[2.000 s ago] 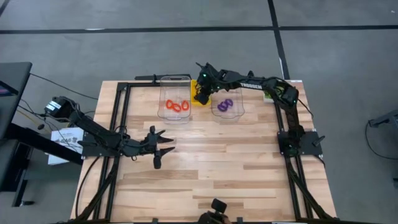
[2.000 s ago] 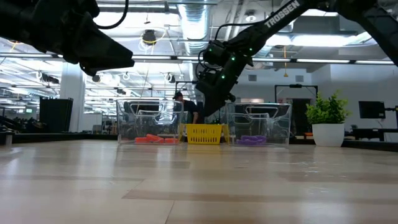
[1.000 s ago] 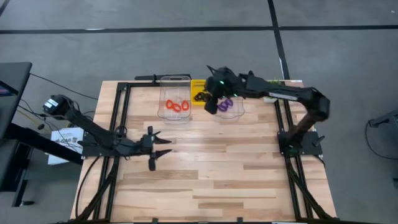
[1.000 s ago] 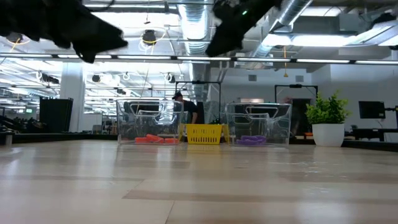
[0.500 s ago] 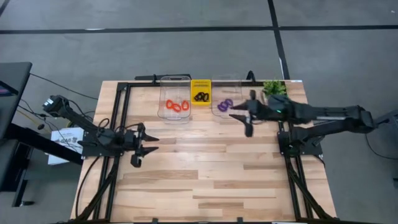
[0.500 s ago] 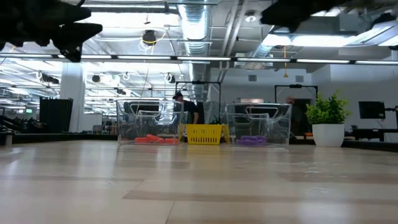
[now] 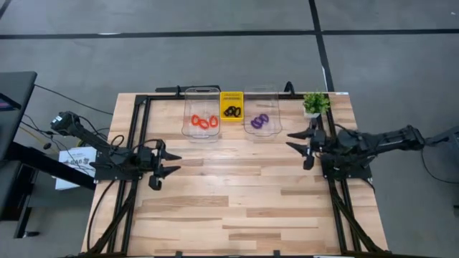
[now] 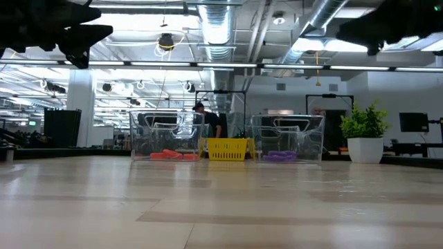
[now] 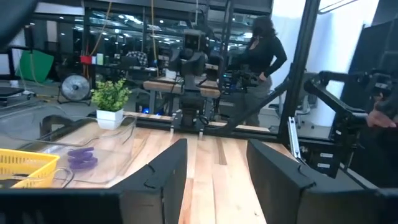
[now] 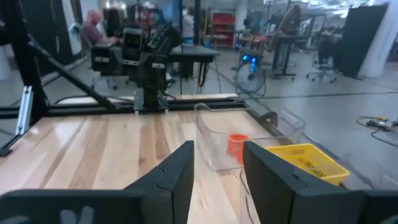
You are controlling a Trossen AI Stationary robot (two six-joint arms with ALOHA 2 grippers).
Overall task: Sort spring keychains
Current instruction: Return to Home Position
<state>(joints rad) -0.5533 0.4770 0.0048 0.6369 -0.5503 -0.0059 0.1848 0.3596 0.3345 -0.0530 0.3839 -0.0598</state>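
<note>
Sorting looks finished, and the left arm is parked at its side of the pale wooden table (image 7: 237,208) while the right arm is still moving back to its own.
The left gripper (image 7: 175,163) near the left edge and the right gripper (image 7: 290,140) near the right edge both hang empty, fingers spread apart. Along the far edge, the left clear plastic bin (image 7: 190,104) holds the orange-red coiled spring keychains (image 7: 204,122). The small yellow slotted bin (image 7: 231,95) between the two clear ones holds the black coiled keychains (image 7: 231,112). The right clear plastic bin (image 7: 272,100) holds the purple coiled keychains (image 7: 259,121). I judge nothing is left to sort.
</note>
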